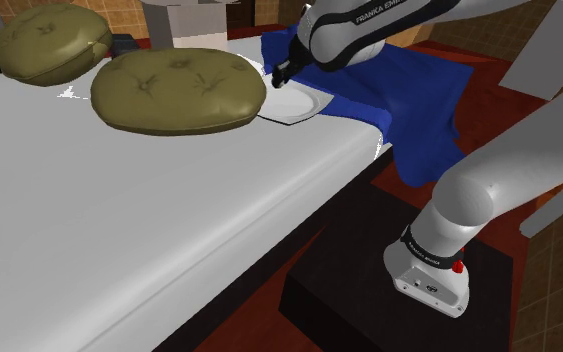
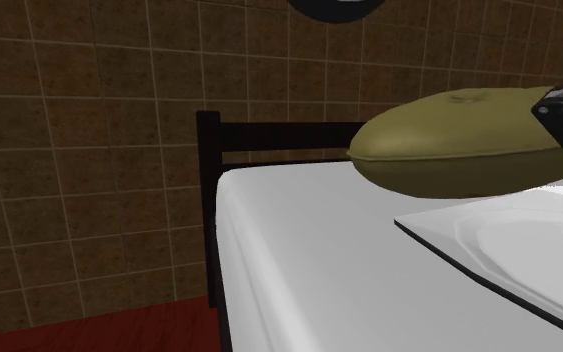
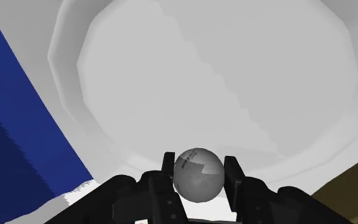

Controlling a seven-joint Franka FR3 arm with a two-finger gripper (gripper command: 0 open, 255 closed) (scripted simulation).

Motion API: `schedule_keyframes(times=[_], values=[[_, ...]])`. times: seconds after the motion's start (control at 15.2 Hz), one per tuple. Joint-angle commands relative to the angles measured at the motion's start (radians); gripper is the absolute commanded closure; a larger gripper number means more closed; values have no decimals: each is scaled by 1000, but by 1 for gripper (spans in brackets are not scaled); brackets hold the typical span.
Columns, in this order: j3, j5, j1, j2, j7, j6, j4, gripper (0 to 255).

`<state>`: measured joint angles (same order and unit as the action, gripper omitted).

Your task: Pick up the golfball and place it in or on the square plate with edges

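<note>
**Ball Right Over the Plate**

The claw [image 3: 201, 163] is pinching the ball [image 3: 198, 175] between its two fingers. The white plate [image 3: 234, 76] is lying straight ahead of the claw, just past the ball. In the upper middle of the shoulder view, the claw is hanging just above the plate on the bed [image 1: 169, 220]. I am guessing only a short way down is left before letting go.

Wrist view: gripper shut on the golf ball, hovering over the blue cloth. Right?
No. The gripper is shut on the golf ball, but over the white plate; the blue cloth lies beside the plate. The wrist view shows it.
</note>
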<state>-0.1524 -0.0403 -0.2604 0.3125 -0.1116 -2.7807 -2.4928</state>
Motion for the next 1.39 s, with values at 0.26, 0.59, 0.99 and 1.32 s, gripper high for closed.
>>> schedule_keyframes(times=[0.26,0.59,0.99,1.32], values=[[-7,7,-5,-35,7,-71,-35,255],[-7,7,-5,-35,7,-71,-35,255],[-7,7,-5,-35,7,-71,-35,0],[13,-19,16,113,-11,57,-55,0]])
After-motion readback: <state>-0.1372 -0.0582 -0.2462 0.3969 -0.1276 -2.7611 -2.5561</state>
